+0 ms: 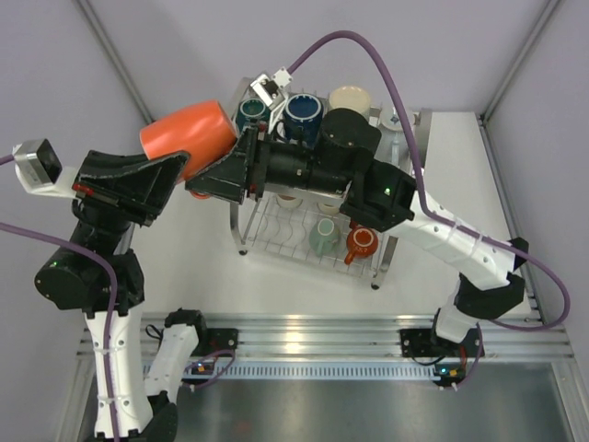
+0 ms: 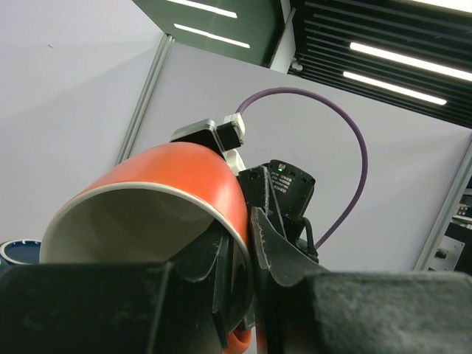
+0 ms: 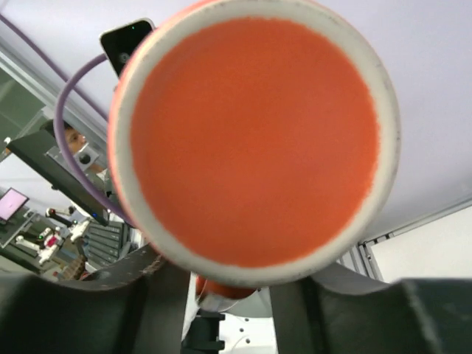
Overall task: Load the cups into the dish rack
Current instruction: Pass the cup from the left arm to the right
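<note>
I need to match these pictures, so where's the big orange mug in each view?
Top external: orange mug upper left, between both arms.
Left wrist: centre-left, cream inside facing the camera.
Right wrist: fills the frame, base-on.
Shared landmark: the purple cable.

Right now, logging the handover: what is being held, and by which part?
The left gripper clamps the orange mug's rim wall. The right gripper straddles its handle side; grip unclear.

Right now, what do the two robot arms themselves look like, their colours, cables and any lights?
Both arms mix white link shells with black joint housings and black grippers. The left arm and the right arm each carry a purple cable tied on with zip ties. Small green lights glow on the joints. A silver-and-black camera block sits at the left wrist. Both bases bolt to a silver aluminium rail.
</note>
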Controlling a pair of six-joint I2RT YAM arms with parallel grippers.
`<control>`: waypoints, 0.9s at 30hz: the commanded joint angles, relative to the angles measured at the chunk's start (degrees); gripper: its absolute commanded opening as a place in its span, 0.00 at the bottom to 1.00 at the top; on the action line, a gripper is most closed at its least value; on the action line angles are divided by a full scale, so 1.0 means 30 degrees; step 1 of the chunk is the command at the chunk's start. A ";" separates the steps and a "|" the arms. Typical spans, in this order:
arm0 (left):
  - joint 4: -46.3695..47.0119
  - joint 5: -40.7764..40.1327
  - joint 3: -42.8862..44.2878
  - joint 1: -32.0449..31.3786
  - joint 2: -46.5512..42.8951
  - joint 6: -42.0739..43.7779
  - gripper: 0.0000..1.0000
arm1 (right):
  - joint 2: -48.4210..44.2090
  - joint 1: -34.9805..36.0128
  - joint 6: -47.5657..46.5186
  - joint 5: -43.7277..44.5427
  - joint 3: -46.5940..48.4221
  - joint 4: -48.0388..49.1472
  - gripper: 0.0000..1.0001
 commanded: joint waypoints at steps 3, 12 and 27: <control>0.1380 0.0082 -0.0131 -0.0171 -0.0270 0.0129 0.00 | 0.0223 -0.0123 0.0916 -0.0091 0.0359 0.1860 0.30; 0.1380 0.0024 -0.0717 -0.0259 -0.0475 0.0480 0.00 | -0.1328 -0.0152 0.0598 0.0759 -0.1779 0.3737 0.00; -0.1949 -0.0971 0.0188 -0.0259 -0.0329 0.1293 0.95 | -0.3673 -0.0123 -0.1891 0.1463 -0.2865 0.0958 0.00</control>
